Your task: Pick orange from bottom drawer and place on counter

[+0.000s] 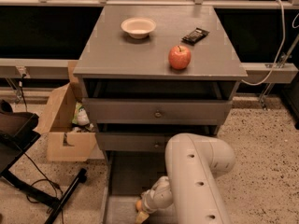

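Note:
The bottom drawer (127, 172) is pulled open below the cabinet, a grey tray with a flat floor. My gripper (141, 212) reaches down into its front part at the lower edge of the view. A small bit of the orange (138, 203) shows right at the gripper, touching it. My white arm (196, 181) covers the drawer's right side. The counter (112, 50) is the cabinet's grey top, well above the gripper.
On the counter stand a red apple (180, 57), a pale bowl (138, 27) and a dark packet (195, 35). Two knobbed upper drawers are partly open. A cardboard box (63, 125) and a black stand leg (63, 199) are on the floor to the left.

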`<state>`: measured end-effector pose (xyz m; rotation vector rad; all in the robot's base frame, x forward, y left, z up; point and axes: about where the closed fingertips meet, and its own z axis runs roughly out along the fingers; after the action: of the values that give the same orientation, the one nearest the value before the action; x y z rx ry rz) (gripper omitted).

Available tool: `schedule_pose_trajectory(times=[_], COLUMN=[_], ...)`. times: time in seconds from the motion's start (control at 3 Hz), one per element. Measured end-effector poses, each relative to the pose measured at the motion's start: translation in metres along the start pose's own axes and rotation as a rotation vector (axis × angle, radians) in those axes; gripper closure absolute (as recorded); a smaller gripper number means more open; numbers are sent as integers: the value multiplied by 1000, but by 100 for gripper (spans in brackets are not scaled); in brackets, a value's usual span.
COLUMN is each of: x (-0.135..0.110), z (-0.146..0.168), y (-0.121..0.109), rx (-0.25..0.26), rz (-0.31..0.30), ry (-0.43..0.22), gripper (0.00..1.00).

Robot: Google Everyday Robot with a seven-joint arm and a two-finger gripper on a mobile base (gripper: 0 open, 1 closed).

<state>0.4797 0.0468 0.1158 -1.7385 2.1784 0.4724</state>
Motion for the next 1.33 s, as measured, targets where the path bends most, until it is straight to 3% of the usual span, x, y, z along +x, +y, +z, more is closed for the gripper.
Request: schedule_pose_trajectory(times=[0.67,1.0,1.33], x=[-34,-51,-57], z=[-16,-49,-56], y=[11,1,-4], rx=[-24,1,10], rz=[-74,-106,-114], ry=[-59,-73,-78], gripper=[65,88,93])
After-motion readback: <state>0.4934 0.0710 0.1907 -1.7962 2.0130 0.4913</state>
